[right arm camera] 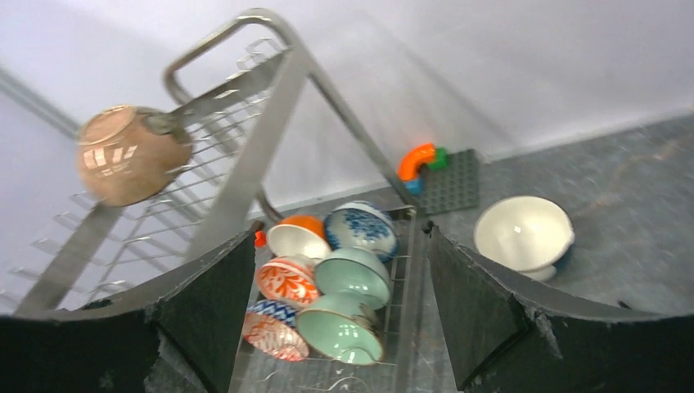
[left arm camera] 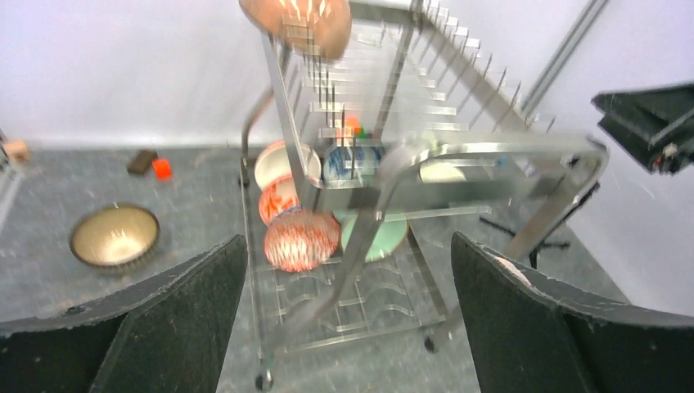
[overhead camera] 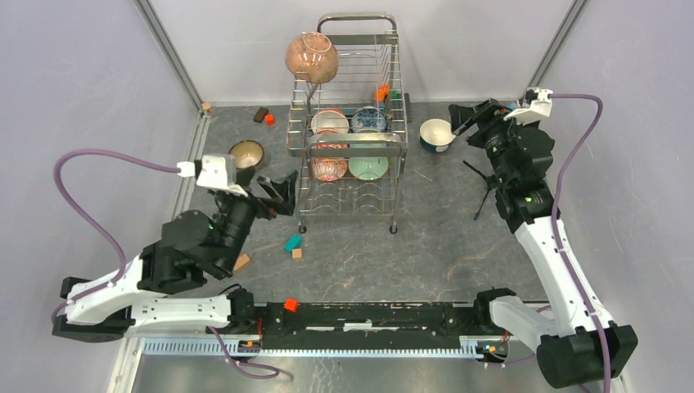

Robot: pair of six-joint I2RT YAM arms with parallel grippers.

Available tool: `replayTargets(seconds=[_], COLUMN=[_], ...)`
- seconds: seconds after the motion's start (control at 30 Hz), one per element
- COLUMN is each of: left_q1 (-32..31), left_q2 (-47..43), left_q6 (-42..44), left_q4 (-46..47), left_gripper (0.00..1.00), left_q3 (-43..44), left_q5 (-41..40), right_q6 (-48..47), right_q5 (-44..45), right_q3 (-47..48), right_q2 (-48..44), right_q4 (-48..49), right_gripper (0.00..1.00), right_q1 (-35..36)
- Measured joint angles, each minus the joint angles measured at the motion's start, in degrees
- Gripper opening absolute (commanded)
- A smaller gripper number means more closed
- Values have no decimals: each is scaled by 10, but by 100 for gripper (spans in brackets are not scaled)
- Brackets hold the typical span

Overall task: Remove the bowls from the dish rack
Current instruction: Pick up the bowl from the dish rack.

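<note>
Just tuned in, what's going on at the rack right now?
Two arms are unloading bowls from the dish rack. Two are already out on the table: a dark bowl on the left and a white bowl on the right. Both grippers are open and empty, the left gripper facing the rack, the right gripper beside the white bowl. A pink-brown bowl sits on top, with more bowls below.

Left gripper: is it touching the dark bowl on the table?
Apart. The left wrist view shows bare table between the dark bowl and the open left gripper.
</note>
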Motion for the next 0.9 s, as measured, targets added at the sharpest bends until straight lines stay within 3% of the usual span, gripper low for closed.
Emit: replayTargets(seconds=[0.17,0.4,0.67,0.9], left_q1=[43,291,536,724], left_q2=[66,175,293,361], left_q6=[90,28,-145,-379], left_q4=[59,15,9,140], left_gripper=[100,100,100,100], left_q3=[101,229,273,207], left_q5=[19,205,475,706], right_q6=[-12,-33,-75,-48], right_q5=[-59,-145,-216,-240], right_q3=[37,111,226,183], right_q2=[0,26,140,186], right_q4=[15,43,64,144], right_gripper=[84,84,83,82], right_q1=[23,71,137,146])
